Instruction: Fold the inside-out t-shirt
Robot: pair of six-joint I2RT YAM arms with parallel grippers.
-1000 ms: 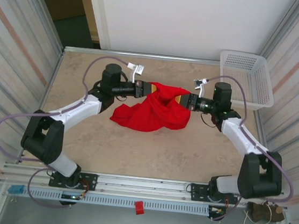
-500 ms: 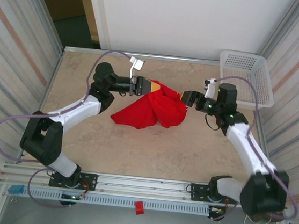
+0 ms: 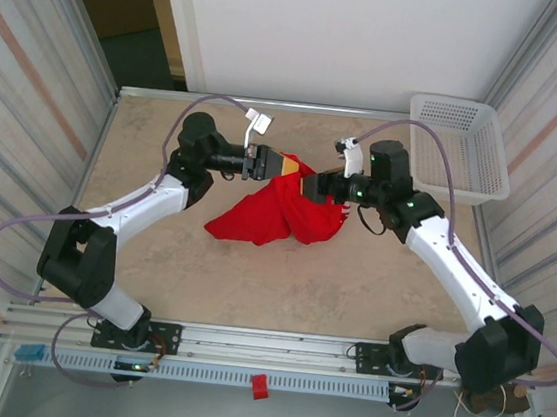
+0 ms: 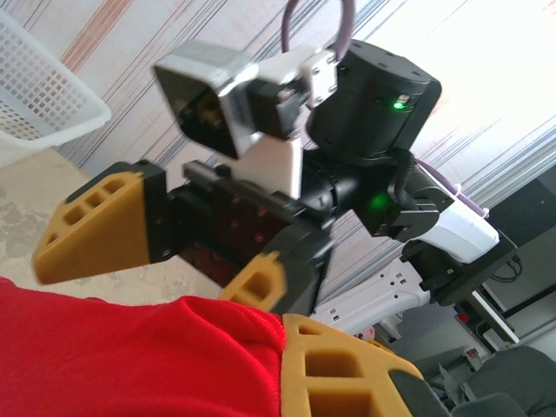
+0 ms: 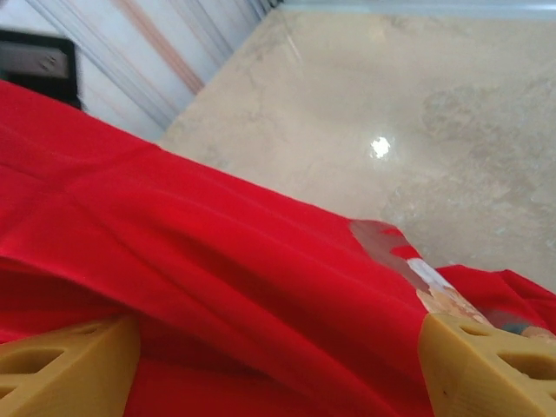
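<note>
The inside-out t-shirt (image 3: 276, 213) is a bunched red heap at the table's middle, its upper edge lifted. My left gripper (image 3: 285, 166) is shut on that raised edge; in the left wrist view the red cloth (image 4: 130, 356) is pressed against my yellow finger (image 4: 347, 373). My right gripper (image 3: 311, 185) faces it from the right, close by and open. Its two yellow fingers (image 4: 95, 228) stand wide apart just above the cloth. In the right wrist view the shirt (image 5: 217, 252) spans the gap between the spread fingertips (image 5: 61, 360), with a pale label tag (image 5: 408, 261) on it.
A white lattice basket (image 3: 461, 149) stands at the back right corner and also appears in the left wrist view as the basket (image 4: 35, 87). Bare beige table (image 3: 351, 277) lies in front of the shirt. Striped walls close both sides.
My right gripper let go of the shirt, opened wide and swung left toward the left gripper. The shirt sagged into a narrower bunch. The left gripper kept its hold.
</note>
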